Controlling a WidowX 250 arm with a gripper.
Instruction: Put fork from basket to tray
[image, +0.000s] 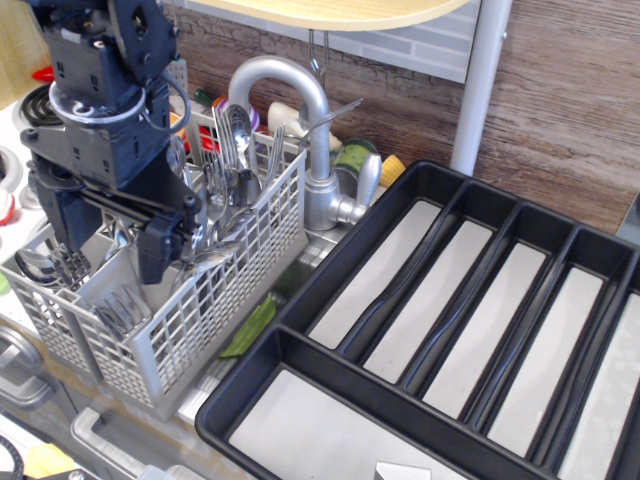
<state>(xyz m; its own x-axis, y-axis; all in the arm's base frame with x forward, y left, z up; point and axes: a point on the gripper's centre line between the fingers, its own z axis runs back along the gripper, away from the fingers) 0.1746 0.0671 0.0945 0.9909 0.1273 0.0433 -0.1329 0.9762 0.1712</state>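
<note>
The light grey lattice basket (230, 290) stands at the left and holds several pieces of silver cutlery. Some stand upright in its far compartments, among them a fork (227, 128) with its tines up. More fork tines (120, 312) show in a near compartment. My black gripper (110, 250) hangs over the basket's left half. It is open, with its fingers (160, 245) lowered to the level of the compartments and nothing visibly held between them. The large black tray (300, 300) with grey-lined long compartments fills the right side and holds no cutlery.
A silver faucet (305, 110) rises just behind the basket, between it and the tray. A green object (250, 325) lies in the sink gap below. A white pole (482, 80) stands behind the tray against the wood-pattern wall. A stove edge is at the far left.
</note>
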